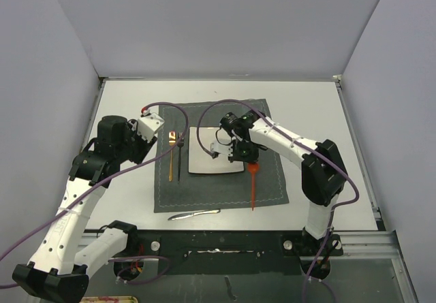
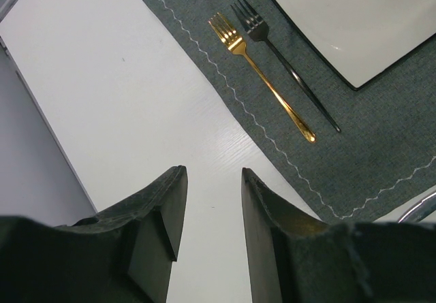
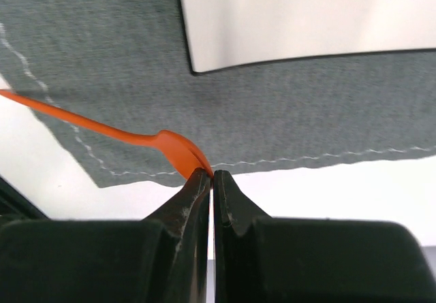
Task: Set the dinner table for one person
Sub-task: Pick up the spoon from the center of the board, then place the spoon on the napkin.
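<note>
**Near edge.** A slim silver table knife (image 1: 194,214) is lying on the large flat white matte worktop (image 1: 313,126), just off the near hem of the dark grey stitched cloth placemat (image 1: 272,180).

**Middle.** The right hand (image 3: 212,175), jaws closed, is pinching the widened end of a thin orange plastic-looking utensil (image 3: 174,150). Its handle is trailing toward the near hem, right of the square off-white plate (image 1: 204,154). Whether the tip is resting on the cloth cannot be told.

**Left of the plate.** A gold fork (image 2: 272,92) and a black fork (image 2: 251,22) are lying side by side on the placemat.

**Farther left.** The left hand (image 2: 212,221) is hovering part-open and empty over bare worktop.

**Handling.** The worktop, lying beneath everything, is probably acting as a rigid, fixed, slick surface. It is offering nothing to grasp. Cutlery is likely sliding on it easily, so flat pieces are best pinched across the handle.
</note>
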Action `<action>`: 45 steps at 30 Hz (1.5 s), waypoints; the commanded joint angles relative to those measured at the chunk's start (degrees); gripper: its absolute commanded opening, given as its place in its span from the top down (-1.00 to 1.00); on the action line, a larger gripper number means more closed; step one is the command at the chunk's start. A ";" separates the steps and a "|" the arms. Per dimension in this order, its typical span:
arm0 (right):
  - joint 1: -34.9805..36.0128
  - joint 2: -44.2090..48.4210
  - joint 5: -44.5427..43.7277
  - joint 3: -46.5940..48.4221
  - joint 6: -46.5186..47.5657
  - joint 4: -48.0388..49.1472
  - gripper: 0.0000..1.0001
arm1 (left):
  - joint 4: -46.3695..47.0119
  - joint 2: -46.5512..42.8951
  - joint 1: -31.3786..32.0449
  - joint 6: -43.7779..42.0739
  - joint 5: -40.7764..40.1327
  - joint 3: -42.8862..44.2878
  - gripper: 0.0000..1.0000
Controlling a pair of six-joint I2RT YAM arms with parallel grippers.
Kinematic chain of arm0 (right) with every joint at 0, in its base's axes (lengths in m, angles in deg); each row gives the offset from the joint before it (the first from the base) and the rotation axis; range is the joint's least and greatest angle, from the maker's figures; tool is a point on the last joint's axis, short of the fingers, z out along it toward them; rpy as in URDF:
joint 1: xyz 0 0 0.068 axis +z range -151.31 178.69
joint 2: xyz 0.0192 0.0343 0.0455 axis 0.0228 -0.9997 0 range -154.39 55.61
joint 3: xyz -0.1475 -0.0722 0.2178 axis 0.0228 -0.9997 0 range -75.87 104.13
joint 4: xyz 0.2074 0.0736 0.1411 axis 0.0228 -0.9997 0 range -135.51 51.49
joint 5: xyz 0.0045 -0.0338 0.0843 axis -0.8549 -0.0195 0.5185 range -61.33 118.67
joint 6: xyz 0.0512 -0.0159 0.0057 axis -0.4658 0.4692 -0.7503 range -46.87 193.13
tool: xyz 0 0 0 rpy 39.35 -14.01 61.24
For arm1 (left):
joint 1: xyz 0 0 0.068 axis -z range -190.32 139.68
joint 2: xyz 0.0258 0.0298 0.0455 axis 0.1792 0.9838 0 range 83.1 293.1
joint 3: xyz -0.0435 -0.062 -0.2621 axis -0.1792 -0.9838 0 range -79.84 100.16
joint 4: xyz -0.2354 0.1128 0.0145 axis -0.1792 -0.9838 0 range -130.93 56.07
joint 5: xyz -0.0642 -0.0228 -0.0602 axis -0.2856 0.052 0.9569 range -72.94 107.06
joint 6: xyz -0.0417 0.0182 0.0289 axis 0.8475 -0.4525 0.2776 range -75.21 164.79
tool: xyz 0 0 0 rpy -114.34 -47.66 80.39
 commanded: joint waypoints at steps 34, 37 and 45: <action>-11.45 1.42 15.56 15.90 6.86 -6.38 1.00 | 0.65 2.69 0.22 0.11 0.95 1.81 0.25; -11.44 2.02 14.68 15.11 6.89 -5.09 1.00 | 0.81 2.40 0.26 -0.10 0.56 1.31 0.25; -9.58 0.23 4.47 10.70 10.13 -0.20 1.00 | 1.42 2.95 0.23 -0.41 0.23 0.23 0.25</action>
